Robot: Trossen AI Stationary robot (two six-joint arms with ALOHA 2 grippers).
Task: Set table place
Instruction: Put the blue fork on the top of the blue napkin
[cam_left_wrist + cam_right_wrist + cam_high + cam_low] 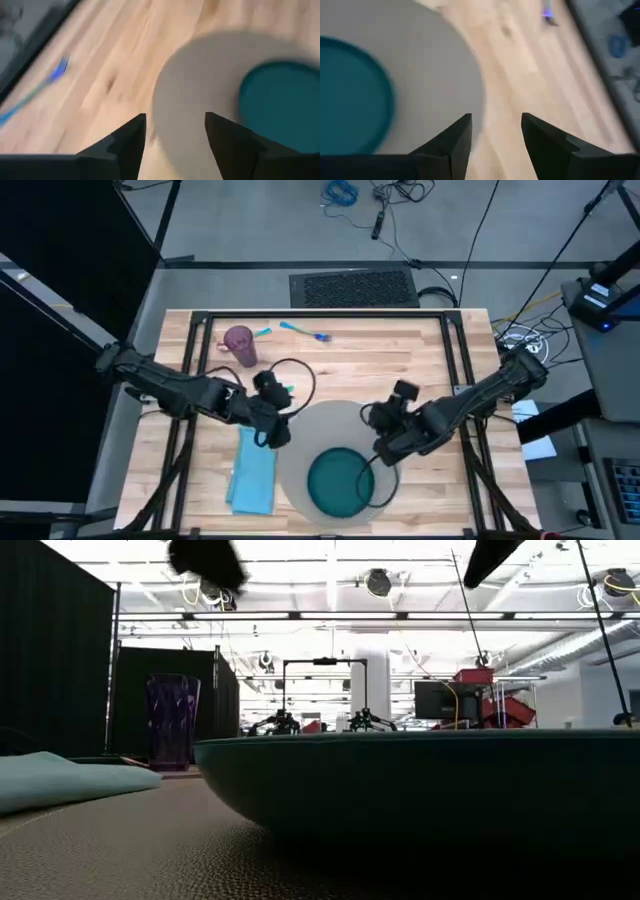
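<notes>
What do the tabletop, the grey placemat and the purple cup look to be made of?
Table: light butcher-block wood, strips visible, smooth finish. Placemat: matte grey; the low view shows a pebbled grain, perhaps faux leather. Purple cup: translucent and faceted in the low view, probably plastic, possibly glass.

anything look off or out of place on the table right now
Slightly. The teal plate sits off-centre on the grey placemat, toward the near edge. The cutlery lies scattered at the far edge beside the purple cup. Nothing looks spilled.
</notes>
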